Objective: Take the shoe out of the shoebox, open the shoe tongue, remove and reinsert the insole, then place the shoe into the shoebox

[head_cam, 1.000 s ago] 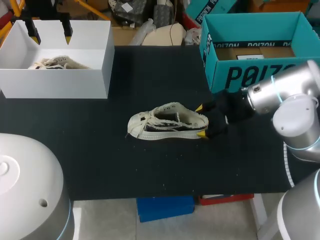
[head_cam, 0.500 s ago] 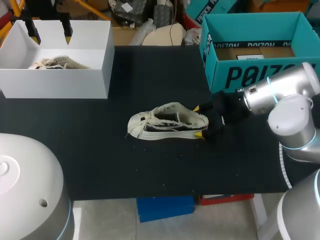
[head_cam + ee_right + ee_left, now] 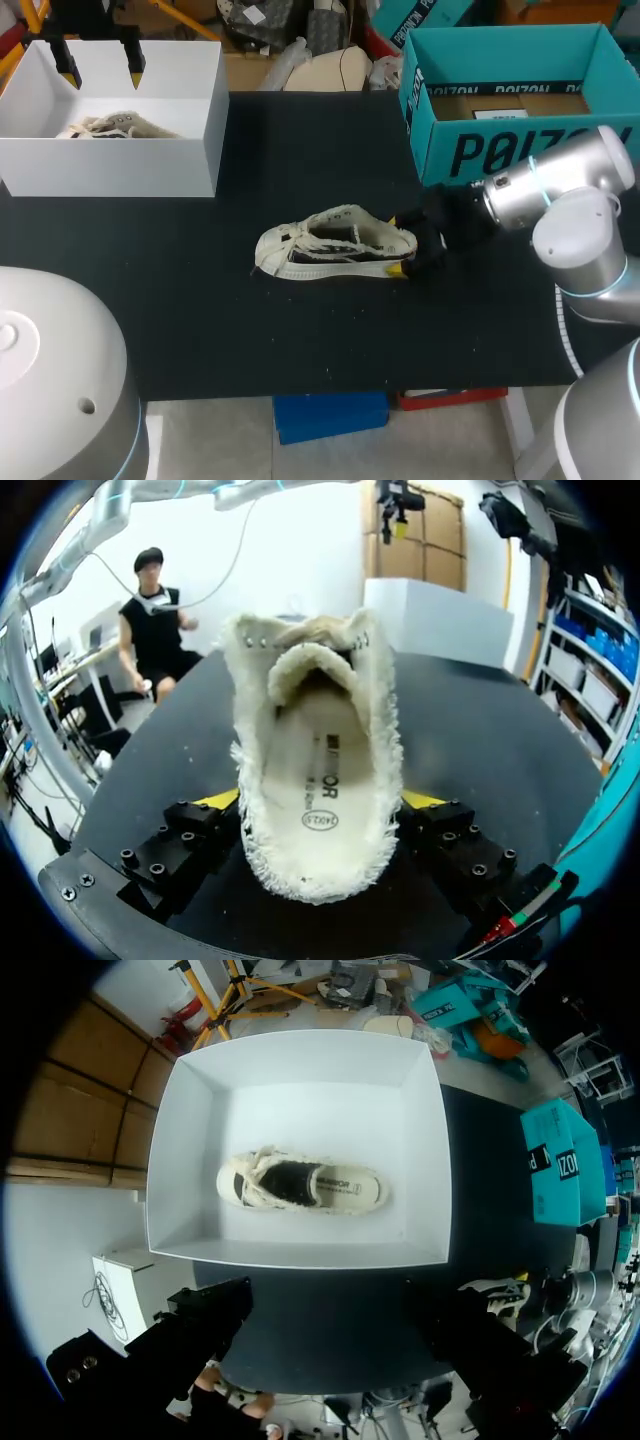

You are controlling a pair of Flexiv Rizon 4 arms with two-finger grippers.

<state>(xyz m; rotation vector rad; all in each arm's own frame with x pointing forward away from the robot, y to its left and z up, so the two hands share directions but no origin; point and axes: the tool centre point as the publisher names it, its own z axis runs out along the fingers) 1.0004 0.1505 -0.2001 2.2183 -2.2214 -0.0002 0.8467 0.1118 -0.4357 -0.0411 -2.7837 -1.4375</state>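
Shoe inside right end effector, insole visible

The black table holds a white shoebox at its back left, a teal box at the back right, and a cream shoe in the middle

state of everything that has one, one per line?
white lidless box: open, one shoe inside
boxed cream fleecy shoe: upright
unboxed cream fleecy shoe: upright, insole in
teal cardboard shoebox: open, no shoe visible
left gripper: open, empty
right gripper: open, straddling unboxed shoe's heel
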